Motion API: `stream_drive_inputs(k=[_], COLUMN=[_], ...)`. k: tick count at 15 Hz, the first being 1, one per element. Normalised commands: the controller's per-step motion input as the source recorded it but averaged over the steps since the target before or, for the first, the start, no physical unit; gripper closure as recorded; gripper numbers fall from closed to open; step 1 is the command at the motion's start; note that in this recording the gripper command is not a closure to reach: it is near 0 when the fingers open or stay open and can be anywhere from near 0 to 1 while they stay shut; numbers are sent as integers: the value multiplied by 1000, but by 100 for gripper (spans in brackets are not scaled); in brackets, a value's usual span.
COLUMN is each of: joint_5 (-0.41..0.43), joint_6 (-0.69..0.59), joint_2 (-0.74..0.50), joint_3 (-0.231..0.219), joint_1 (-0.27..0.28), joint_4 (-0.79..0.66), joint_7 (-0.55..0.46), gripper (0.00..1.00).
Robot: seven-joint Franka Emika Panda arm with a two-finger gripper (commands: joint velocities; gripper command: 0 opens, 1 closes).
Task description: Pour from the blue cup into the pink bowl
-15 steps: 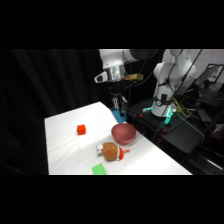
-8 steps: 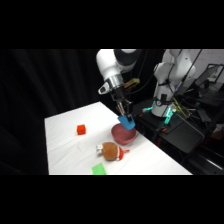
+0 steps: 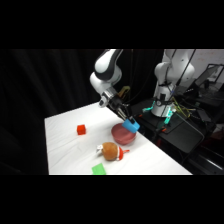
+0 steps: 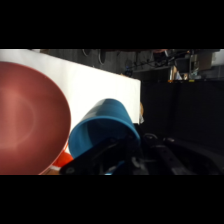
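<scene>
Small bright blue cylindrical plastic cup [image 3: 131,124] [image 4: 103,131]: pinched in the jaws of the white arm's two-finger gripper [image 3: 126,120], tipped sideways over the rim of the round dusky pink bowl [image 3: 122,134] [image 4: 27,122], which rests on the white surface [image 3: 67,135].

Table: white table [image 3: 65,145], seen at an angle in the side view, black backdrop behind it.
Bowl: pink bowl [image 3: 121,134] sits toward the table's right side; in the wrist view it [image 4: 27,120] fills the left part.
Toy: orange-brown rounded toy [image 3: 110,151] with red bits, just in front of the bowl.
Cube: small red cube [image 3: 81,130], well apart to the left.
Block: flat green block [image 3: 99,170] at the table's near edge.
</scene>
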Motion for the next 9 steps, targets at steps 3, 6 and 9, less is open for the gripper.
stream_drive_inputs(k=[3, 6, 9], joint_5=[6, -81, -130], joint_6=[-445, -374, -308], joint_2=[699, 355, 93], joint_3=[90, 107, 91], joint_1=[-223, -172, -114], joint_4=[591, 437, 286], joint_7=[-272, -107, -30], gripper=[10, 10, 10])
